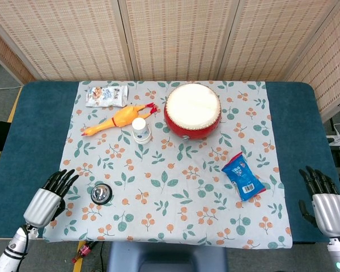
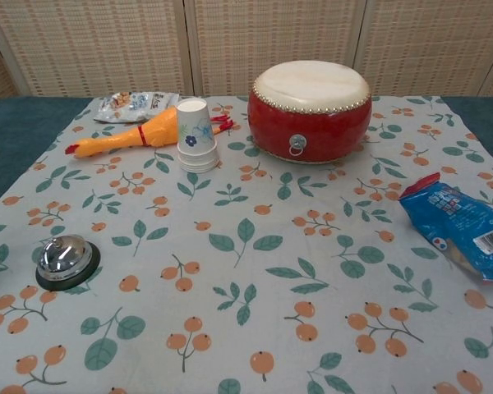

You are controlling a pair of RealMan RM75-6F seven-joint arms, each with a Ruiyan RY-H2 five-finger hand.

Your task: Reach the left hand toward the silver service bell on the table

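The silver service bell on its black base sits on the floral cloth near the front left; it also shows as the bell at the left of the chest view. My left hand hovers over the blue table edge just left of the bell, fingers spread and empty, a short gap from it. My right hand stays at the table's front right corner, fingers apart, holding nothing. Only the left hand's fingertips show in the chest view.
A red drum stands at the back centre. A paper cup and a rubber chicken lie behind the bell, a snack packet further back. A blue snack bag lies right of centre.
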